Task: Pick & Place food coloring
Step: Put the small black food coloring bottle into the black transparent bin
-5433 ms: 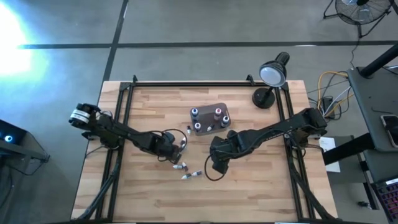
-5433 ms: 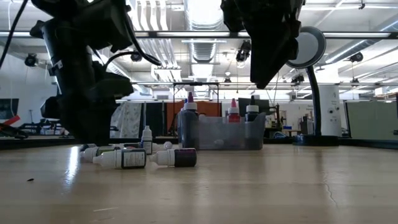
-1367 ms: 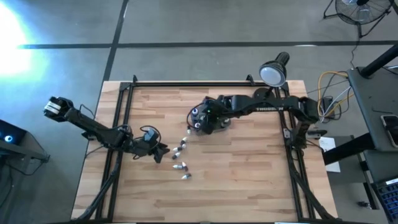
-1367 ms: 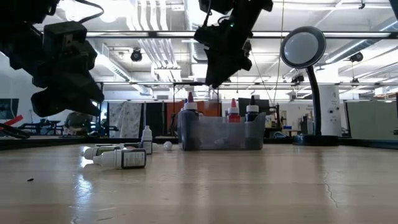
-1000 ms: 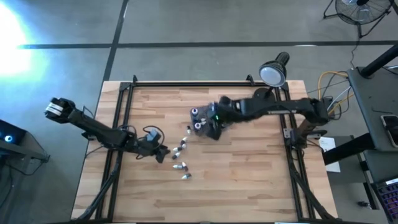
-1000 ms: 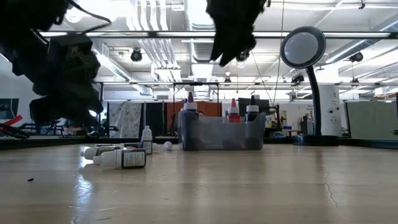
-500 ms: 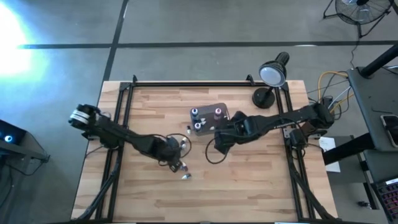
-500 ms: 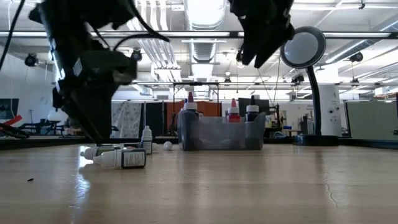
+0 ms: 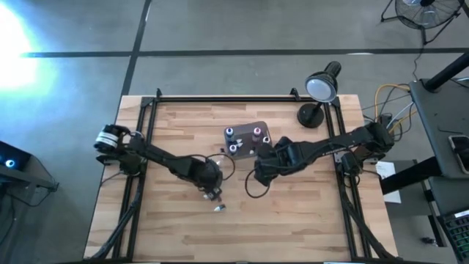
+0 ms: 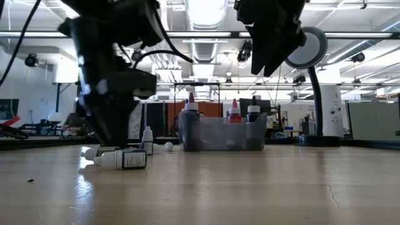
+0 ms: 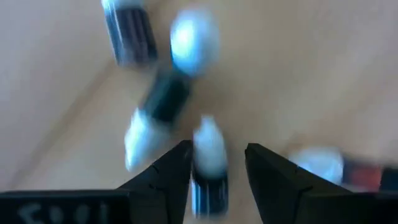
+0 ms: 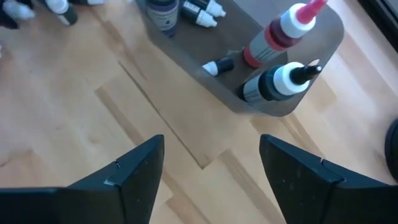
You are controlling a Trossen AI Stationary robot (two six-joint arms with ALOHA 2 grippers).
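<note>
Several tiny food coloring bottles lie loose on the wooden table, left of and nearer than the smoky-grey tub. My left gripper hangs over this cluster, pointing steeply down and open. In the left wrist view a dark bottle with a white cap lies between the fingers of my left gripper; the picture is blurred, and I cannot tell whether they touch it. My right gripper is open and holds nothing, raised above the table just near of the tub.
The tub holds larger bottles with pink, white and dark caps and a few small droppers lying on its floor. A round desk lamp stands at the far right corner. Black frame rails run along the table's sides.
My left gripper has swung toward the table's right, over the loose bottles, and tipped more steeply down. My right gripper has left the place above the tub, going toward the near edge and a little right, and has sunk slightly while rolling.
</note>
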